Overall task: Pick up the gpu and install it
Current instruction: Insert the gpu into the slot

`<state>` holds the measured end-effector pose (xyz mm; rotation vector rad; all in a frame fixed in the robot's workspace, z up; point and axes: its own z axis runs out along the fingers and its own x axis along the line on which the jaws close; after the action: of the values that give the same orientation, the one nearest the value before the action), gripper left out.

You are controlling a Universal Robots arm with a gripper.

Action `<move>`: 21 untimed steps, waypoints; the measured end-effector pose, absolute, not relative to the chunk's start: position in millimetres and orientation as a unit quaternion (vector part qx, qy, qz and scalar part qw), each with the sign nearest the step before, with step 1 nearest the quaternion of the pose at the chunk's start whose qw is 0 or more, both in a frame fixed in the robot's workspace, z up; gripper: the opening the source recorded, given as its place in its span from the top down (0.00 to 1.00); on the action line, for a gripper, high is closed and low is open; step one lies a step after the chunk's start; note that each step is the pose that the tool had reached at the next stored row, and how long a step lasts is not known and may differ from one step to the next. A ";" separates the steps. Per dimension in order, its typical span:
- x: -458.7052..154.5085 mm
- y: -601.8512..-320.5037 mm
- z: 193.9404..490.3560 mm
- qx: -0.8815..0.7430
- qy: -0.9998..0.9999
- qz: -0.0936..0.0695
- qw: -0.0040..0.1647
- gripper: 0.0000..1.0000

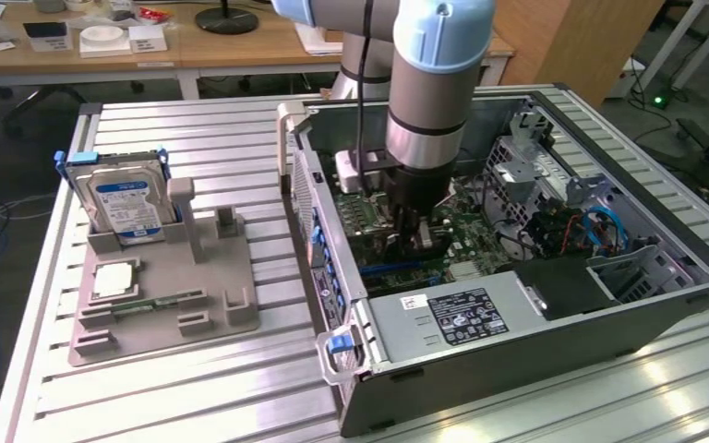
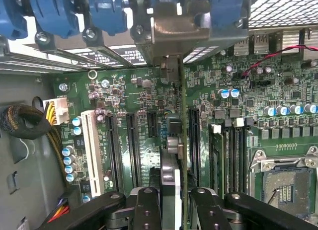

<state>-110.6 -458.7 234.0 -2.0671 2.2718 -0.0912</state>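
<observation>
End effector clamped on the gpu, edge-on over the motherboard. Card is held upright, bracket toward the rear slots, likely to line up with a slot.

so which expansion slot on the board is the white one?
The long white slot, nearest the power-cable bundle at the board's edge. The other expansion slots beside it are black, and the gpu stands among those, held in the fingers.

Your arm is a thick grey tube with pale blue joint caps, a black band, a silver ring and a black cable along it, ending in a black gripper whose linkages carry round pivot screws.
</observation>
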 end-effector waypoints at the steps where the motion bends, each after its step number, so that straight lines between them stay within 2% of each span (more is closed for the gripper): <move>1: -110.6 -458.8 233.7 -0.672 0.739 -0.030 0.034 0.72; 21: -110.6 -458.3 232.8 -0.672 0.739 -0.030 0.034 0.72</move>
<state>-110.6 -458.3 232.8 -2.0667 2.2723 -0.0914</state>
